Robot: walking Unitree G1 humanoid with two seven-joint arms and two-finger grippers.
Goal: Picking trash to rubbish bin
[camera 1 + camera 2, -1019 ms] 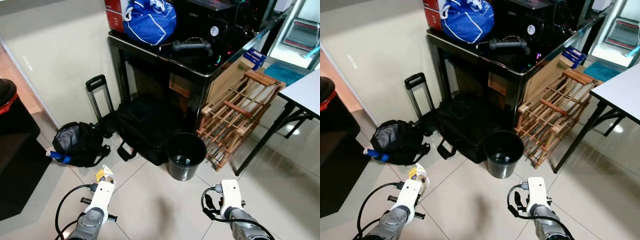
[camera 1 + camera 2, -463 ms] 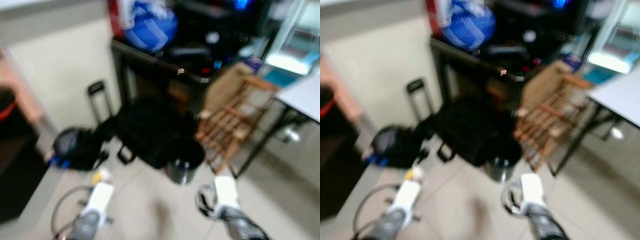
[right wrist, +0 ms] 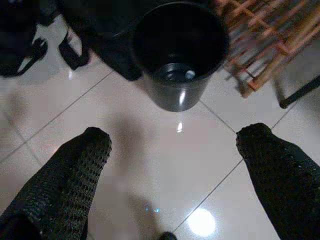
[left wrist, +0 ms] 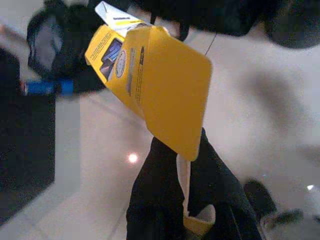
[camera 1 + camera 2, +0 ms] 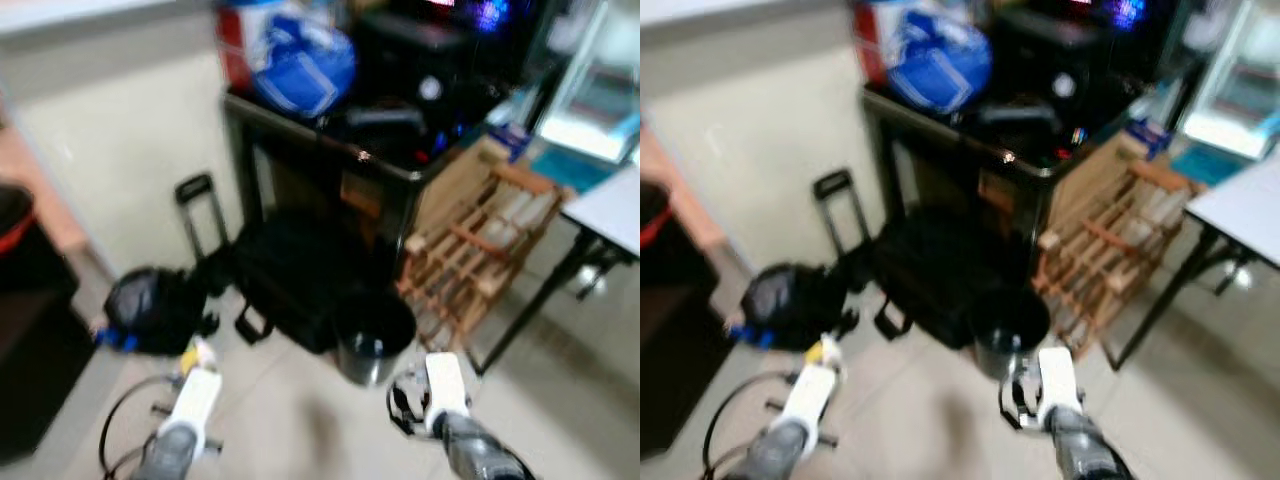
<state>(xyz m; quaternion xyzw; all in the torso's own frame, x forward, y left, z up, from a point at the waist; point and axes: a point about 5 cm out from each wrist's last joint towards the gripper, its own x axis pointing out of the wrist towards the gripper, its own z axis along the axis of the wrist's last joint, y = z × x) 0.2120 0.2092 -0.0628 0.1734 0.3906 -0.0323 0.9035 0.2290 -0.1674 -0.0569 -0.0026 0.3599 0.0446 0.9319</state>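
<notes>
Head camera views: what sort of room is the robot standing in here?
Probably a cluttered storage or utility corner of a home. Black bags lie on the tiled floor below a dark cabinet piled with gear, a wooden rack leans beside it, and a small black bin stands in front.

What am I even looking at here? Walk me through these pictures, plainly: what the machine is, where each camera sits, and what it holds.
This is a walking humanoid robot with two silver arms, each ending in two long black fingers. The two wide, blurry pictures come from cameras on its head, looking down at a tiled floor. There you see a black rubbish bin, a black bag behind it, a small backpack to the left, and a wooden rack to the right.

The other two pictures come from cameras on the wrists. The left gripper is shut on a yellow carton, the trash. The right gripper is open and holds nothing, its fingers spread wide, pointing at the bin, which stands a short way ahead.
</notes>
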